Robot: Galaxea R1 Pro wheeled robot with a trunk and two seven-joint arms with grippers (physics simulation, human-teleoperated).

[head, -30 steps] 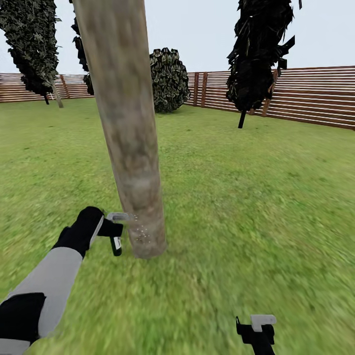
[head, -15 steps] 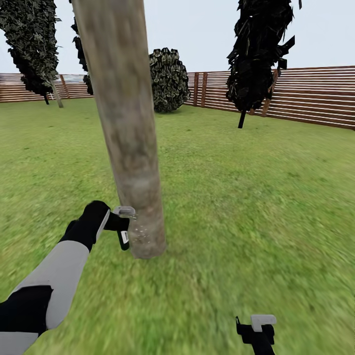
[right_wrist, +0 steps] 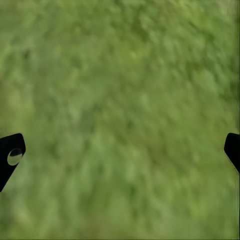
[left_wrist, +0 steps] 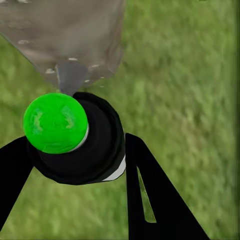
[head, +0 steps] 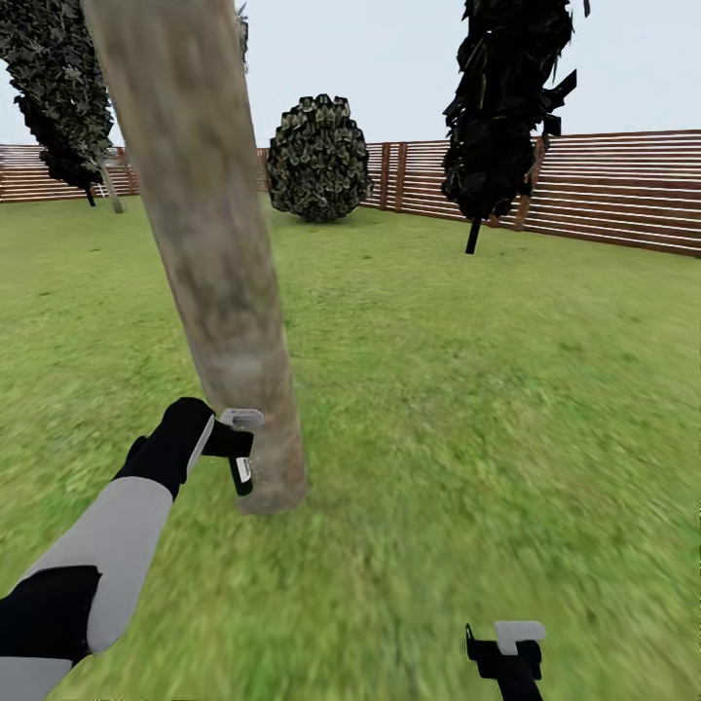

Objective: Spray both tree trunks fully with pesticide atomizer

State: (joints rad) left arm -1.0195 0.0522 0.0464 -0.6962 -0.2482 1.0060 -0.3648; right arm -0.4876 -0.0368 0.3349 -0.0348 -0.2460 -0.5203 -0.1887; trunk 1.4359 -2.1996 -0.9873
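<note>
A thick grey-brown tree trunk (head: 209, 263) leans up from the grass right in front of me. My left gripper (head: 239, 450) is at the foot of the trunk, shut on the small black pesticide atomizer (head: 240, 474), which almost touches the bark. In the left wrist view the atomizer (left_wrist: 97, 150) shows a bright green round top between the black fingers (left_wrist: 150, 195), aimed at the trunk (left_wrist: 65, 30). A few whitish pesticide specks (left_wrist: 50, 70) dot the bark there. My right gripper (head: 511, 647) hangs low over the lawn; its fingertips (right_wrist: 11, 155) stand wide apart with nothing between them.
Green lawn (head: 467, 370) stretches all around. A brown slat fence (head: 623, 190) rings the back and right. A round dark bush (head: 316, 156) stands by the fence, a dark narrow tree (head: 501, 107) at the right, another dark tree (head: 58, 88) far left.
A second ago my left gripper moved the atomizer closer to the trunk's foot. Since then the whole view has shifted, so the trunk and bush sit further left. The right arm has not moved.
</note>
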